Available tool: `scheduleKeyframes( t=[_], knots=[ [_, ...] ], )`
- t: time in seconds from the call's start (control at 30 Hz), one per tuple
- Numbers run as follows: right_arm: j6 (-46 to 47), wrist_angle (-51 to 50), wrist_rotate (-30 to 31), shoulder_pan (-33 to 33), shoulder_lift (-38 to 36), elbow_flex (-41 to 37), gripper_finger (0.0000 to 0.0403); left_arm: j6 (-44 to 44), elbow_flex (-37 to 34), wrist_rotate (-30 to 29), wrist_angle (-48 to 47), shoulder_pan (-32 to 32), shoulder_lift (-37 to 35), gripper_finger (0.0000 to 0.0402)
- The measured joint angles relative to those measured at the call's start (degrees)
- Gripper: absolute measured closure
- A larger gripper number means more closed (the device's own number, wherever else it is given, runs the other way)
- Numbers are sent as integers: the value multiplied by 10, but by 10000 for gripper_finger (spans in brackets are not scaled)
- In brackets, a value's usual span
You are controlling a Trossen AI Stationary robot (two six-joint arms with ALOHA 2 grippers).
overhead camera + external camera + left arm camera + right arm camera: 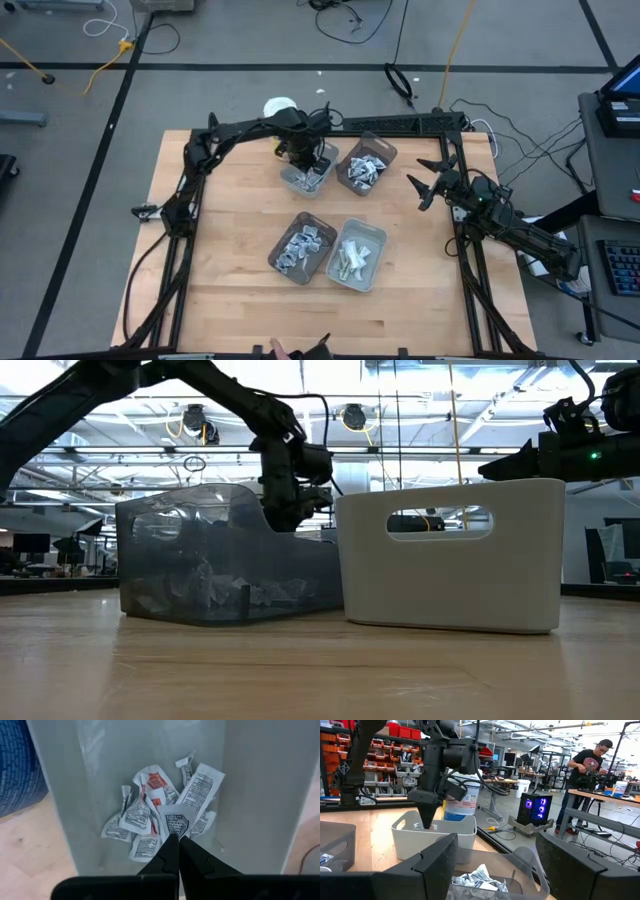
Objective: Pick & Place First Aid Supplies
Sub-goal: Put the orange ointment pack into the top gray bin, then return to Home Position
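Packet (pixel 176 822) pinched in left hand (pixel 178 839) mid-tray (pixel 250 780), walls clear; right hand (pixel 432 176) agape beside trays

Small white printed packets (pixel 150 815) lie heaped, overlapping, in four trays (pixel 362 256).

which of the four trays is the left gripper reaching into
The far-left grey plastic tray: the shut left gripper hangs inside it over white packets; the other three stand untouched.

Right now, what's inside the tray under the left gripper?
A small pile of white printed packets on the grey tray floor; the shut left gripper pinches one. Packets beneath the pile are hidden.
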Motion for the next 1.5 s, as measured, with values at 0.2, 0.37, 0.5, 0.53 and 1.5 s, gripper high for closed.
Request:
scheduleKeyframes(
  t=[0.2,0.37,0.5,0.53,1.5],
  knots=[
    [0,0,0,0,0,0,140,-4,0,-3,-2,0,0,392],
    [0,0,0,0,0,0,140,-4,0,5,-21,-1,0,334],
    [0,0,0,0,0,0,140,-2,0,6,-35,-4,-9,267],
    [0,0,0,0,0,0,140,-2,0,7,-39,-4,-15,251],
    [0,0,0,0,0,0,140,218,-515,-72,281,-81,-563,148]
  ],
)
